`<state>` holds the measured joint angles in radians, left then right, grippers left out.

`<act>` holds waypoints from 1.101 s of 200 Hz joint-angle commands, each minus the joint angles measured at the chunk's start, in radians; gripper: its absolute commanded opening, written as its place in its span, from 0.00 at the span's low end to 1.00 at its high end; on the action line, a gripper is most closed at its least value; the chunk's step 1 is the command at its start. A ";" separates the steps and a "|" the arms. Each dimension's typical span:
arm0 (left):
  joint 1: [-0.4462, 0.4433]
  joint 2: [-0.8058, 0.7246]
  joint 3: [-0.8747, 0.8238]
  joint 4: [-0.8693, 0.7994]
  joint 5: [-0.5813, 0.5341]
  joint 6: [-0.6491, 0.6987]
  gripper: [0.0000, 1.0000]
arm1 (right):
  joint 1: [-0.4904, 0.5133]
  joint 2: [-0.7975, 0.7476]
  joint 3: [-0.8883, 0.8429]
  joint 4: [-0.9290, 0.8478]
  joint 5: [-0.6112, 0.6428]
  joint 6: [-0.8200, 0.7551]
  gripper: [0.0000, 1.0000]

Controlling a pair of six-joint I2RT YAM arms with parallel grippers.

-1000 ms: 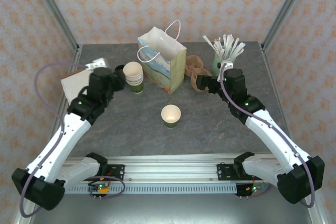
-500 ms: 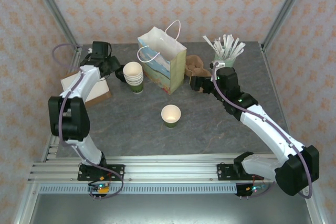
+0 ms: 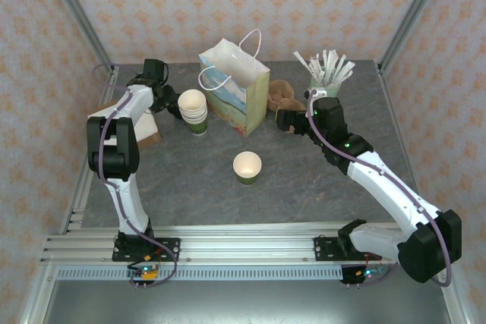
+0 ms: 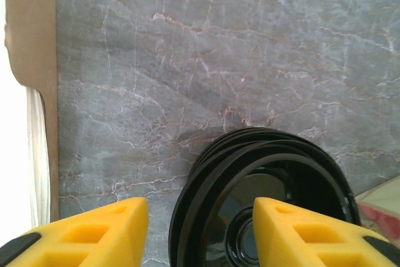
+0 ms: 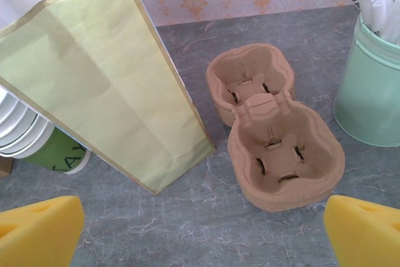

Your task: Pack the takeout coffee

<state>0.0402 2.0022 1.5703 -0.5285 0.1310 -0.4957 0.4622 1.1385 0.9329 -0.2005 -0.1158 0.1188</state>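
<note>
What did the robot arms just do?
The left gripper reached back over the stack of round black plastic lids, jaws narrowing. The right gripper edged left toward the brown cardboard cup carriers. The lidless cream-and-green paper cup and paper bag stayed put.

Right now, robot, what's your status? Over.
Left tool open at black lids. Right tool open by cup carriers. Coffee cup lidless, mid-table. Paper bag stands behind it.

Grey table (image 3: 190, 184) holds bag (image 3: 241, 95), cup stack (image 3: 194, 110), lone cup (image 3: 247, 166), lids (image 4: 206, 179), carrier (image 5: 272, 142).
</note>
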 commanded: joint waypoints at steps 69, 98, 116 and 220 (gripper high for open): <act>0.009 0.009 0.036 -0.027 0.027 0.023 0.29 | 0.005 0.018 -0.011 0.007 0.037 0.007 0.99; 0.009 0.009 0.040 -0.029 0.028 0.025 0.25 | 0.004 0.023 -0.009 0.004 0.038 0.007 0.99; 0.009 0.009 0.043 -0.028 0.032 0.026 0.23 | 0.005 0.027 -0.010 0.005 0.039 0.007 0.99; 0.009 -0.053 0.025 -0.021 0.008 0.008 0.14 | 0.006 0.041 0.017 -0.006 0.031 0.010 0.99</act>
<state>0.0402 2.0075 1.5871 -0.5343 0.1570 -0.4892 0.4622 1.1717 0.9287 -0.2012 -0.1005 0.1192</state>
